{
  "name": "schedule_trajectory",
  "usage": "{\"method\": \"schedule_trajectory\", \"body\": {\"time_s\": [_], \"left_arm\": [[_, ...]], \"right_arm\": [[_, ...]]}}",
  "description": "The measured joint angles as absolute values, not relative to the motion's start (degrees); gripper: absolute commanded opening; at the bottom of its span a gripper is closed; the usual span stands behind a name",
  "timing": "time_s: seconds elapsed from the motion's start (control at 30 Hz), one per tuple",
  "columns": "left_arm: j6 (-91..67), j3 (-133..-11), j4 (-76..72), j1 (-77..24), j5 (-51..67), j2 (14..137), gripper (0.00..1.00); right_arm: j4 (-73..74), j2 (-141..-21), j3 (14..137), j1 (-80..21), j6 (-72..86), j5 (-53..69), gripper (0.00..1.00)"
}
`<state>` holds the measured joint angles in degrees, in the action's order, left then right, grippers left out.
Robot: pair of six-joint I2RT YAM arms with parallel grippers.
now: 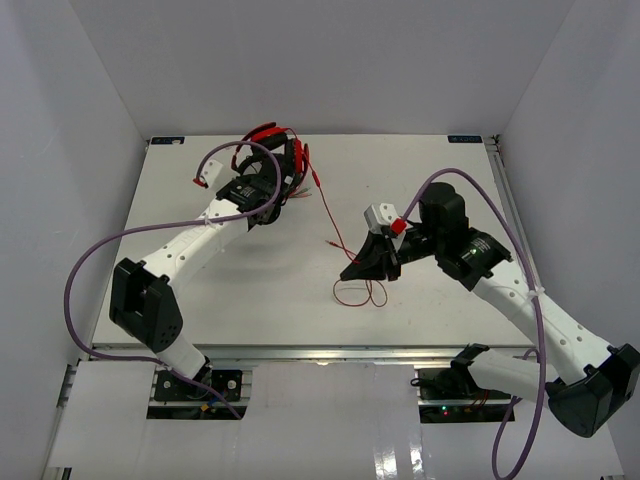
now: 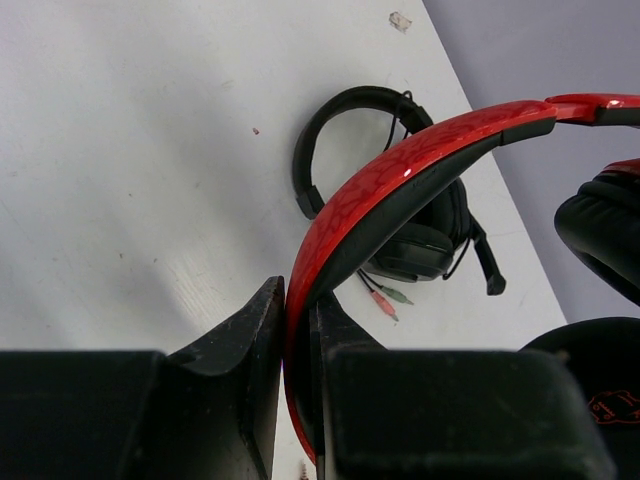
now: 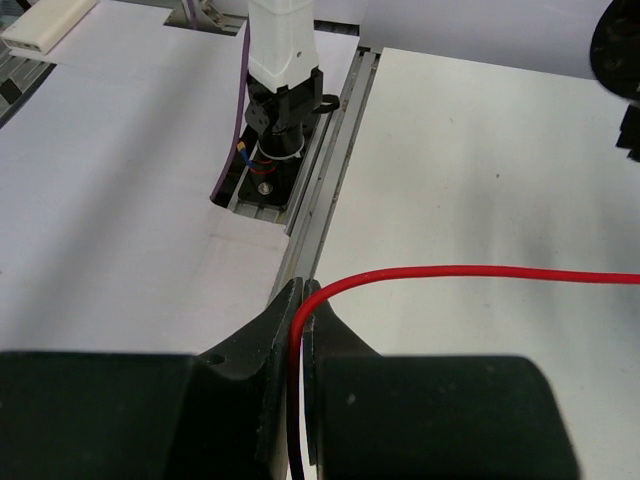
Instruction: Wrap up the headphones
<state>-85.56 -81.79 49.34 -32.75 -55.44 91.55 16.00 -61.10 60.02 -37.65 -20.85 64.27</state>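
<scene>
The red headphones (image 1: 268,150) are held above the table's far middle. My left gripper (image 1: 262,205) is shut on their red headband (image 2: 400,170), which passes between its jaws in the left wrist view; a black-padded earcup (image 2: 605,235) shows at the right there. The thin red cable (image 1: 325,205) runs from the headphones down to a loop (image 1: 360,294) on the table. My right gripper (image 1: 352,273) is shut on the cable (image 3: 470,272), which leaves the closed jaws and runs right in the right wrist view.
All-black headphones (image 2: 400,200) with pink and green plugs (image 2: 385,298) lie on the white table (image 1: 440,190) under the red pair. White walls enclose the table on three sides. The left arm's base (image 3: 280,110) and the table's metal rail (image 3: 330,190) show in the right wrist view.
</scene>
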Motion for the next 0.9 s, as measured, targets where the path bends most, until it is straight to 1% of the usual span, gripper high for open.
{"method": "schedule_trajectory", "body": {"time_s": [0.27,0.5,0.9], "left_arm": [[-87.3,-83.4,49.1,-32.7,-55.0,91.5,0.0],[-87.5,-83.3,48.2,-32.7,-53.7,90.4,0.0],[-87.5,-81.8,45.1,-32.7,-51.6,81.0,0.0]], "right_arm": [[14.1,-61.1,55.0,-38.7,-20.0,62.9,0.08],[13.4,-61.4,54.4,-38.8,-20.4,61.3,0.08],[13.3,-62.4,49.7,-38.8,-23.8,57.5,0.08]]}}
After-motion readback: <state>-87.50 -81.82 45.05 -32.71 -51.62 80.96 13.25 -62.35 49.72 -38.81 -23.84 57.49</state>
